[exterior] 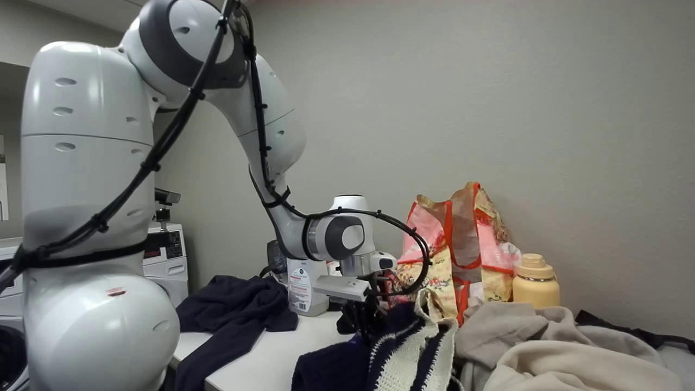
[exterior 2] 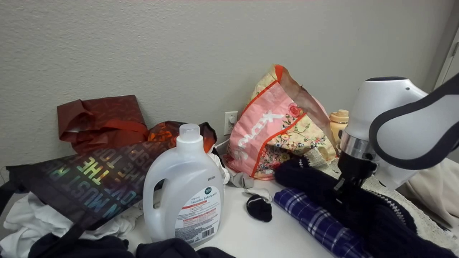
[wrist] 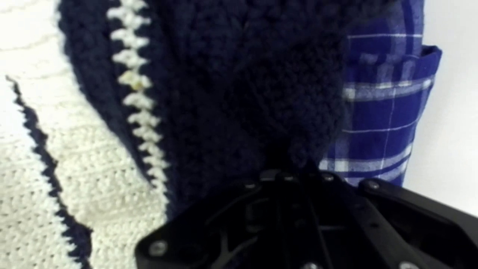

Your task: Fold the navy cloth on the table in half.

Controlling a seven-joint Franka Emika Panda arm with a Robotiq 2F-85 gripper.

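From where I'm standing, the gripper [wrist: 297,173] is hanging low, right at the navy cloth [wrist: 209,116], a thick knit that is lying bunched on the white table [exterior: 260,358] and overlapping a blue plaid cloth [wrist: 381,108]. In the wrist view the gripper's 2 fingers [wrist: 272,175] are sitting close together and are apparently pinching a raised bit of the knit, though the dark yarn is hiding their tips. Cream knit [wrist: 112,185] is lying just beside it; whether both are belonging to the same piece, I'm not managing to tell. In an exterior view a dark garment [exterior: 233,307] is draping over the table's edge, well apart from the gripper.

I'm judging that grasping is the step in hand, with the fold itself waiting to be made. The next move is calling for a lift, a carry across the remaining knit, and a soft lowering so the edges are meeting, without the blue plaid cloth getting dragged along
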